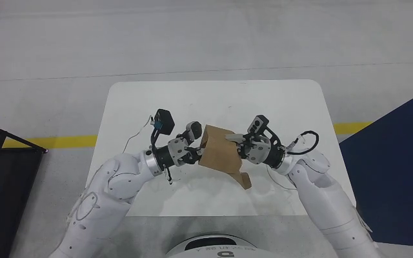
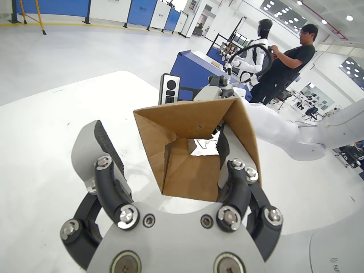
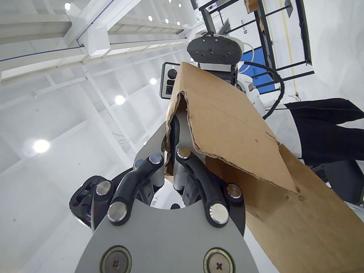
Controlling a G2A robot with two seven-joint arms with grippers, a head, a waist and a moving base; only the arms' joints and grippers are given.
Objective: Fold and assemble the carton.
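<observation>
A brown carton, opened into a tube with loose flaps, is held up above the middle of the white table between both arms. My right gripper is on its right end. In the right wrist view that gripper is shut, pinching a torn wall edge of the carton. My left gripper is at the carton's left end. In the left wrist view it stands open. One finger is inside the carton by its wall, the other finger outside and apart from it.
Bare table top lies beyond the carton and on both sides of the arms. A blue partition stands off the table's right edge and a black frame off its left.
</observation>
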